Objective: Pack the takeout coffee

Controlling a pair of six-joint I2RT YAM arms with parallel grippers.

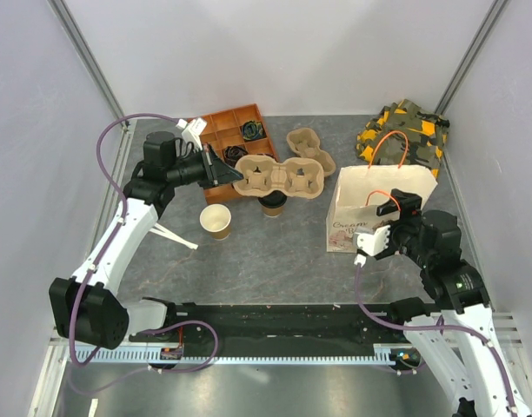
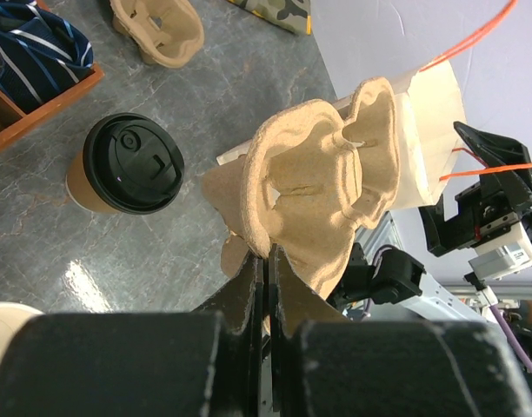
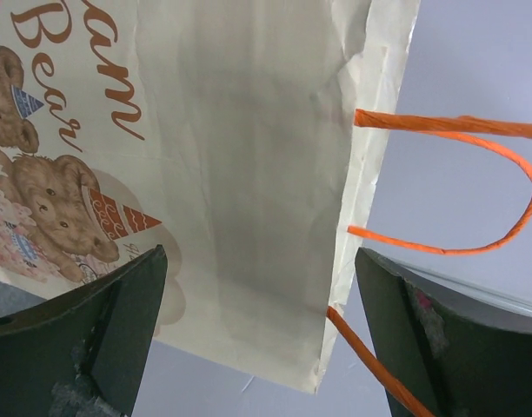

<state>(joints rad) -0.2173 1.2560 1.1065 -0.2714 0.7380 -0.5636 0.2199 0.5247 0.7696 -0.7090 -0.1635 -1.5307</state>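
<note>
Up close, the left claw [image 2: 268,287] is pinched tight on the edge of the brown pulp carrier [image 2: 318,191], holding it tilted above the surface [image 2: 249,78]. Meanwhile the takeout coffee [image 2: 131,165] stands upright on the surface with its black lid on, not in any pocket. From the wrist cam it's off to the left of that claw, near the carrier but apart from it. From above it peeks out at the carrier's near edge. Just left of it stands a lidless cup [image 1: 216,221]. Over on the other side, the right claw [image 3: 262,295] is spread wide with nothing in it, facing the side of the paper bag [image 3: 249,174], well apart from the coffee.
</note>
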